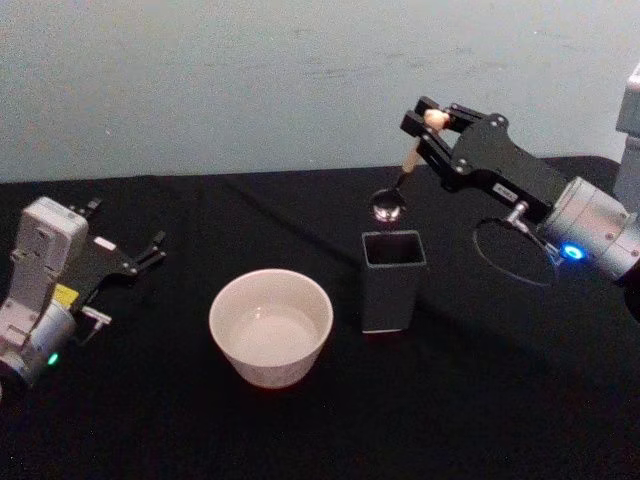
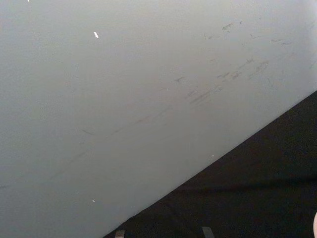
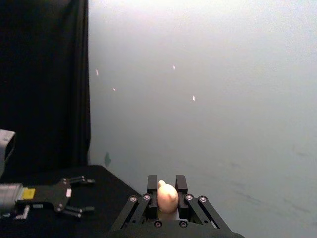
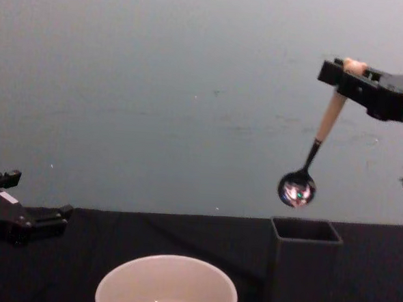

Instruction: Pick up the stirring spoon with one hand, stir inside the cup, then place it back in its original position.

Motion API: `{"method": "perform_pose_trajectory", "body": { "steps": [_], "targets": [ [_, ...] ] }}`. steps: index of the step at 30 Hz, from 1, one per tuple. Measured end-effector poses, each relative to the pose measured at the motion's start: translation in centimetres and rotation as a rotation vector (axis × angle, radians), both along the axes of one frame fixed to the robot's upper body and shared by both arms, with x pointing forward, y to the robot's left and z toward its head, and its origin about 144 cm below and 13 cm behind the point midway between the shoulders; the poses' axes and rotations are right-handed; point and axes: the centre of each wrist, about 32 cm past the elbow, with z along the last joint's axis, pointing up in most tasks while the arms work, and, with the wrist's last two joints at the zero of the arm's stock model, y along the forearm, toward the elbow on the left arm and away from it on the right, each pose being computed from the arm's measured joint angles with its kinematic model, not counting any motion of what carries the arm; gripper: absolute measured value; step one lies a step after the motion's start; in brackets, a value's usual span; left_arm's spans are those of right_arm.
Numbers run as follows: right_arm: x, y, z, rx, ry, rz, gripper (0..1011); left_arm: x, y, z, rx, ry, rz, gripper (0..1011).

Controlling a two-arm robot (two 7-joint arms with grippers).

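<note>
My right gripper (image 1: 432,118) is shut on the stirring spoon (image 4: 320,143) at its bear-head top, and the spoon hangs tilted in the air. Its shiny bowl (image 4: 296,189) hovers just above the open top of the dark grey square holder (image 4: 302,267). In the right wrist view the beige bear head (image 3: 167,196) sits between the fingers. The cream-white cup (image 1: 271,326) stands on the black table, left of the holder, with some clear liquid in it. My left gripper (image 1: 150,250) rests open at the table's left side, well away from the cup.
A black cloth covers the table (image 1: 480,400); a pale wall stands behind it. A black cable loop (image 1: 515,255) hangs under my right arm, near the holder. Open table lies in front of the cup and holder.
</note>
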Motion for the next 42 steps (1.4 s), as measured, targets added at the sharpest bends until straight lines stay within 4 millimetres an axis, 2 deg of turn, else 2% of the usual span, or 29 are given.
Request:
{"method": "perform_pose_trajectory", "body": {
  "steps": [7, 17, 27, 42],
  "targets": [
    [0.8, 1.8, 0.5, 0.008, -0.027, 0.062, 217, 0.0, 0.0, 0.0, 0.000, 0.000, 0.000, 1001],
    [1.4, 4.6, -0.3, -0.003, 0.012, 0.156, 218, 0.0, 0.0, 0.0, 0.000, 0.000, 0.000, 1001],
    [1.2, 7.1, -1.9, -0.042, 0.069, 0.270, 217, 0.0, 0.0, 0.0, 0.000, 0.000, 0.000, 1001],
    [1.5, 8.8, -5.0, -0.106, 0.131, 0.296, 217, 0.0, 0.0, 0.0, 0.000, 0.000, 0.000, 1001]
  ]
}}
